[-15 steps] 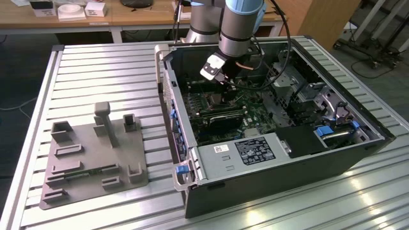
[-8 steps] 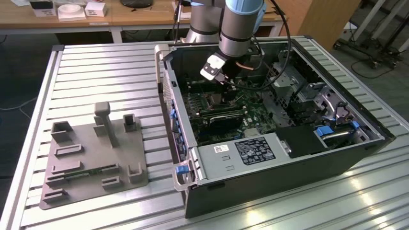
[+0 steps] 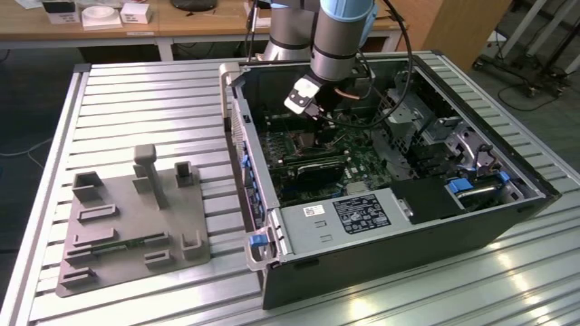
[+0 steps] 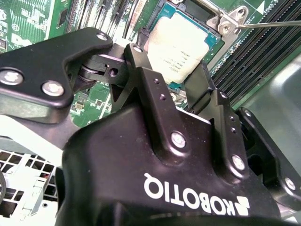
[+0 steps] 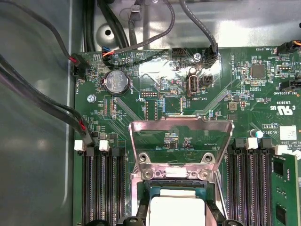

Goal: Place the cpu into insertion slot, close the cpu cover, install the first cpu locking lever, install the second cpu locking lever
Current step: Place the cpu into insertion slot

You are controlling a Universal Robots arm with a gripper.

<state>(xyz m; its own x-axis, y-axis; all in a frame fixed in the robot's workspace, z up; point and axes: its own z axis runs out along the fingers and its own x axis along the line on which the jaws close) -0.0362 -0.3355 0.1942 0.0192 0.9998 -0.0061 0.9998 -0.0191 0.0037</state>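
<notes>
Two opposite edges of the cpu (image 4: 181,44) are being gripped by the gripper (image 4: 171,66). Its jaws are being held closed to the chip's width, with black fingers (image 4: 141,66) set against the chip's sides in both wrist views. The chip is being presented flat over the insertion slot (image 5: 137,178), with its green border lying inside the slot's silvery rim. Whether it is fully seated or just above the contacts cannot be told. The cpu cover (image 5: 181,125) is being left raised, standing up on its hinge from one edge of the slot, so the slot is not yet being covered. A thin locking lever (image 4: 268,22) is being shown swung clear beside one corner of the slot. Long memory slots (image 5: 101,188) are being shown along two opposite flanks of the slot. The chip is being judged light, thin and rigid, with a smooth metal top that would be slippery under a pinch from above. Its side edges are therefore being judged the right place to take hold, and lightly, because the slot's fine contacts are probably being endangered by any tilt, slide or downward push. The cover is being judged a stiff, thin plate, best handled at its free edge away from the slot's hinge side.
</notes>
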